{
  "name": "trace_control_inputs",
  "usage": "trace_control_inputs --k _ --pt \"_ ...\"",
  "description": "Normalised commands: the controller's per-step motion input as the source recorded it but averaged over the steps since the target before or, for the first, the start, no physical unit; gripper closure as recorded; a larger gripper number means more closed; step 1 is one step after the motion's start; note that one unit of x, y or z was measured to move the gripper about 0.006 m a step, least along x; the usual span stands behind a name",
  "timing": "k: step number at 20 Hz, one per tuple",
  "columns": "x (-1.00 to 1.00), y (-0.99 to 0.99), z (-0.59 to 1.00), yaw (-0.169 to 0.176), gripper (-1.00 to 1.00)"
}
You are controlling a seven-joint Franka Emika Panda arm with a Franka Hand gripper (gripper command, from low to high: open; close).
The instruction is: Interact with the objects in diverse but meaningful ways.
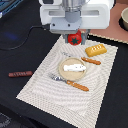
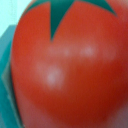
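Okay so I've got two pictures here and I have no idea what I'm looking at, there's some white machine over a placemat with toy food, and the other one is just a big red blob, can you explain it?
The white machine is a robot arm. Its gripper is the part that grabs things. One picture comes from a camera off the arm that sees the whole scene. The other comes from a camera on the arm's wrist, so close that the red tomato fills it: that is your blob.

On the placemat lie a yellow bread loaf, a plate with a white fish piece, and an orange-handled fork and knife. A dark sausage stick lies off the mat, on the exterior view's left.

The gripper is actually holding the tomato, above the placemat.
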Motion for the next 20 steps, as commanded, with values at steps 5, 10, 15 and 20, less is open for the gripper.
trace_control_inputs --k 5,10,15,20 --pt "0.5 -0.65 0.07 -0.044 1.0" --pt "0.51 -0.71 0.0 -0.048 1.0" --pt "0.47 -0.78 0.0 -0.045 1.0" --pt "0.44 -0.76 0.0 -0.06 1.0"
